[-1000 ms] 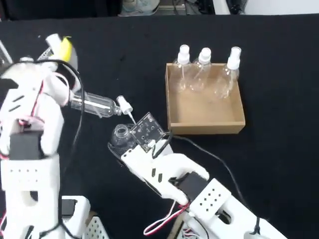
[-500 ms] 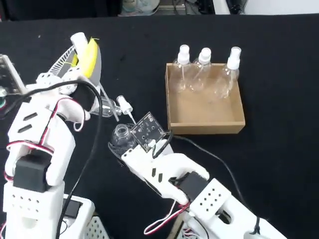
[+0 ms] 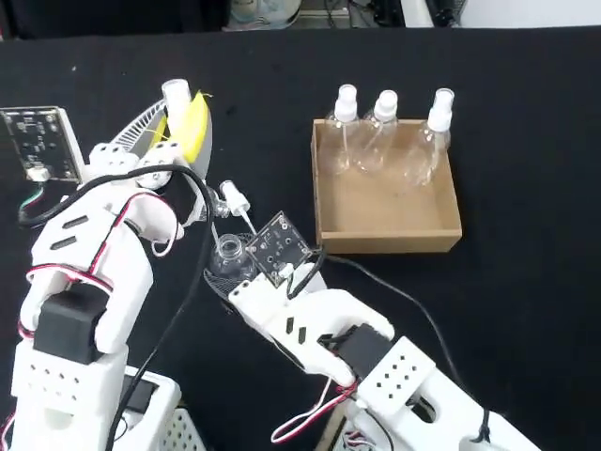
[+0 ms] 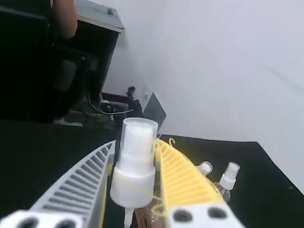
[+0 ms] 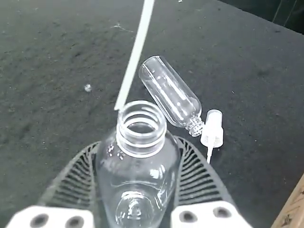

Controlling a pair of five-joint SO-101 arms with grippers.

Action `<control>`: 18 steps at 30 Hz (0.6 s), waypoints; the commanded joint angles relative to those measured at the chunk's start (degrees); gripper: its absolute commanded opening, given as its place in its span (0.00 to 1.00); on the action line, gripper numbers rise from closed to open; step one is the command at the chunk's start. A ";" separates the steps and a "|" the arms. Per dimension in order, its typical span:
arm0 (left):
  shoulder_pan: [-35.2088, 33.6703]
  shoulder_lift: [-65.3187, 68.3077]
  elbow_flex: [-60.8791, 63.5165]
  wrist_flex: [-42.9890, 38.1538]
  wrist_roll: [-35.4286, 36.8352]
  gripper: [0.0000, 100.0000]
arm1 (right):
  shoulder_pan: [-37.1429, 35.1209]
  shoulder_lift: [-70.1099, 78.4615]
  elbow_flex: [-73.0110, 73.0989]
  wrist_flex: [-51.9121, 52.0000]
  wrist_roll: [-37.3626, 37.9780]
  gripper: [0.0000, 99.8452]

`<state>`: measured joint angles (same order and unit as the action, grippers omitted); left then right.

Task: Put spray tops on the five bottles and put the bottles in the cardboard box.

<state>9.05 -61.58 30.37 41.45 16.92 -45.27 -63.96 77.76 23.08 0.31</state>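
I take this for a robotics lab or a maker's workshop. My desk (image 3: 526, 310) is draped in black cloth. A bare circuit board (image 3: 42, 143) rides on the printed white arms (image 3: 310, 324). Cables (image 4: 107, 107) tangle beside a dark equipment case (image 4: 90, 42) under a plain white wall (image 4: 213, 71).

My left tool (image 3: 183, 103) grips a spray top (image 4: 135, 166), my right tool (image 5: 137, 145) an uncapped bottle (image 5: 137, 180); three capped bottles (image 3: 385, 132) in cardboard box (image 3: 390, 240).

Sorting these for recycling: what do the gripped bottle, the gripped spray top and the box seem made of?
Bottle: clear, glossy, likely plastic, possibly glass; see-through walls, threaded neck.
Spray top: opaque white plastic, smooth and moulded.
Box: matte brown cardboard, plain flat walls.
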 commanded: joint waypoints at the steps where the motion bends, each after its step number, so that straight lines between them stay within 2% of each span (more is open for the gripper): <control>1: 0.75 -0.88 0.40 -0.09 -0.26 0.03 | -0.88 -1.19 -0.31 -1.49 -0.44 0.01; 7: 0.66 -0.88 0.57 0.35 6.51 0.03 | -0.88 -1.19 -0.31 -1.49 -0.44 0.01; 18: 0.57 -0.62 -1.54 -0.97 6.68 0.03 | -0.88 -1.19 0.22 -1.58 -0.44 0.01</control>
<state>9.14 -61.58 31.43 41.45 22.73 -45.27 -63.96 78.37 23.08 0.31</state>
